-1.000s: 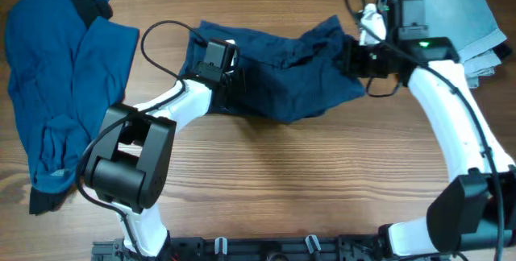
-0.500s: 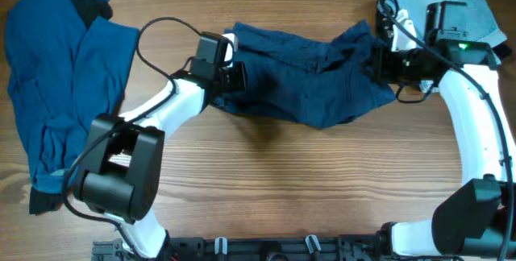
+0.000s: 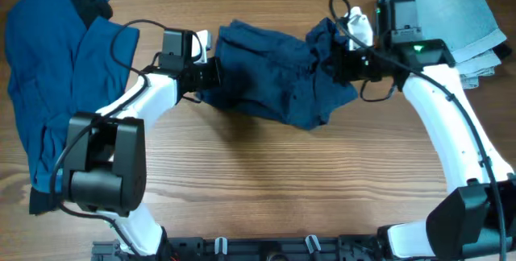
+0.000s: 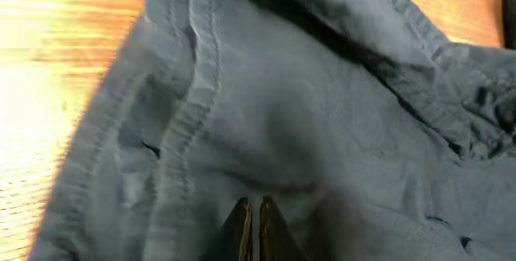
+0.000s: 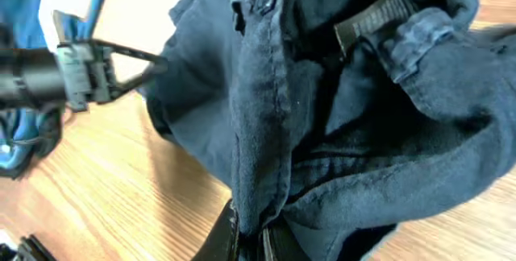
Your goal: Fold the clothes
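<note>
The wooden desk (image 3: 266, 188) fills the whole overhead view. On its left side lies a big heap of bright blue clothes (image 3: 56, 76), crumpled and loose, running from the upper left corner down towards the lower left. A little black fabric shows at its top.

Next in size is the navy garment (image 3: 266, 84), the one being worked on. It sits in the upper middle of the frame, stretched sideways between the two arms and bunched into thick folds. Its stitched hems and a seam show clearly in the left wrist view. A soft shadow falls on the desk under its lower edge; I cannot tell whether it touches the wood.

In the upper right corner is a stack of grey folded clothes (image 3: 455, 15), flat and tidy, partly under the right arm.

The left hand (image 3: 211, 72) is at the garment's left end. In its own camera the two fingertips (image 4: 244, 227) are pressed nearly together with navy cloth below them and none held between them.

The right hand (image 3: 329, 61) is at the garment's right end, near the grey stack. Its wrist view shows the fingers pinching a thick rolled fold of the navy cloth, closed tight on it.
</note>
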`<move>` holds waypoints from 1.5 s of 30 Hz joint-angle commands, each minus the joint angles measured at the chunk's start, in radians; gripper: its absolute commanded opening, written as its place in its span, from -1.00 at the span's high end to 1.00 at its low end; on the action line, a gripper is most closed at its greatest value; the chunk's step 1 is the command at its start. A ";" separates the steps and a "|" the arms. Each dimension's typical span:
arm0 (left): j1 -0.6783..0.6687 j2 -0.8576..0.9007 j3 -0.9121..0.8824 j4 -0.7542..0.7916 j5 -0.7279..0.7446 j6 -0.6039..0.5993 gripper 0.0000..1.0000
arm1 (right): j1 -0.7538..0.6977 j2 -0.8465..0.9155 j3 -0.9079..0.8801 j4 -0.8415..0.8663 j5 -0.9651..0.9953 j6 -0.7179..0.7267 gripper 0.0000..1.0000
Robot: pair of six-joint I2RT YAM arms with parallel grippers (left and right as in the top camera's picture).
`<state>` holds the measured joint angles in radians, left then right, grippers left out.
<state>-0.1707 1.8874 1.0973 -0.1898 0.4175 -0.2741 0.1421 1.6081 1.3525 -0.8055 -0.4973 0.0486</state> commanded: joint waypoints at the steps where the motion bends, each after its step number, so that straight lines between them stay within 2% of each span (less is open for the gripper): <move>1: -0.001 0.059 0.002 -0.001 -0.013 0.032 0.92 | 0.062 -0.032 0.025 0.059 -0.035 0.049 0.92; 7: -0.001 0.093 0.002 -0.001 -0.060 0.032 0.92 | 0.219 -0.026 0.025 0.291 0.099 0.215 0.92; 11: -0.001 0.091 0.003 -0.016 -0.047 0.031 0.92 | 0.181 -0.045 0.025 0.278 0.127 0.249 0.91; 13: -0.001 0.075 0.003 -0.029 0.016 0.031 0.90 | 0.127 -0.089 0.025 0.221 0.126 0.225 0.91; 14: -0.001 0.062 0.003 -0.028 0.037 0.031 0.77 | 0.092 -0.116 0.025 0.178 0.123 0.206 0.91; 16: -0.001 0.027 0.003 -0.027 0.042 0.032 0.36 | 0.005 -0.167 0.025 0.068 0.109 0.147 0.92; 18: -0.001 0.017 0.003 -0.014 0.042 0.032 0.23 | -0.092 -0.195 0.025 -0.054 0.074 0.081 0.92; 20: -0.001 0.017 0.003 -0.008 0.038 0.035 0.19 | -0.169 -0.194 0.025 -0.155 0.073 0.035 0.92; 24: -0.001 0.017 0.003 -0.003 0.038 0.036 0.19 | -0.250 -0.194 0.025 -0.206 0.038 0.002 0.91; 26: -0.002 0.018 0.003 0.007 0.038 0.036 0.23 | -0.246 -0.192 0.025 -0.203 -0.001 -0.023 0.91; 28: -0.002 0.020 0.003 0.025 0.037 0.036 0.38 | -0.219 -0.190 0.025 -0.183 -0.010 -0.023 0.91; 30: -0.002 0.021 0.003 0.037 0.036 0.036 0.76 | -0.150 -0.187 0.025 -0.135 -0.012 -0.019 0.92; 32: -0.002 0.021 0.003 0.041 0.035 0.036 0.92 | -0.109 -0.177 0.025 -0.103 -0.008 -0.011 0.91; 34: -0.002 0.021 0.003 0.054 0.044 0.045 0.92 | -0.070 -0.147 0.025 -0.077 -0.005 0.006 0.91; 37: -0.002 0.027 0.002 0.060 0.085 0.155 0.92 | -0.029 -0.100 0.025 -0.068 -0.009 0.007 0.91; 45: -0.002 0.099 0.002 0.075 0.204 0.167 0.92 | 0.003 -0.089 0.025 -0.021 -0.009 0.033 0.91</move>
<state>-0.1707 1.9343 1.0973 -0.1177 0.5602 -0.1341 0.1387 1.5158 1.3609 -0.8360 -0.4747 0.0704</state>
